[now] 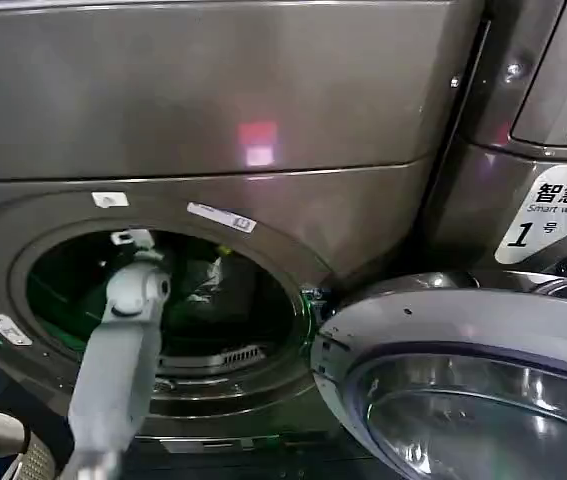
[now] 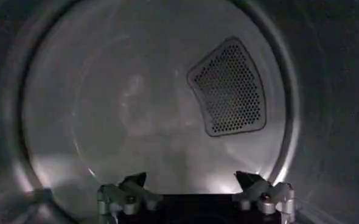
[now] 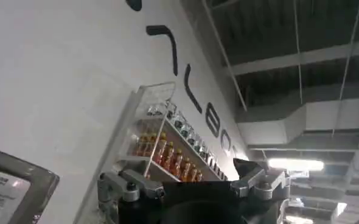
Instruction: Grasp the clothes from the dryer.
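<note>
My left gripper (image 2: 191, 182) is inside the dryer (image 1: 263, 190) drum, jaws spread wide, nothing held. I can't make out clothes — they'd be soft and light, so I'd pinch a bunched fold. Right gripper (image 3: 195, 182) idles, open, aimed at a wall shelf (image 3: 161, 146).

- Your left arm (image 1: 118, 370) has a smooth, pale grey casing, a long flat-sided link that widens toward the lower end.
- It ends at a rounded, lighter grey wrist joint (image 1: 138, 288) with a dark circular cap on its side, and a small white fitting sits above that.
- In the left wrist view, your left gripper (image 2: 195, 182) shows two silver metal finger mounts with round screw heads, dark pointed tips, and a black block between them.
- Your right gripper (image 3: 195, 176) looks the same in the right wrist view: silver brackets, round screws, dark tips, a black body below.
</note>
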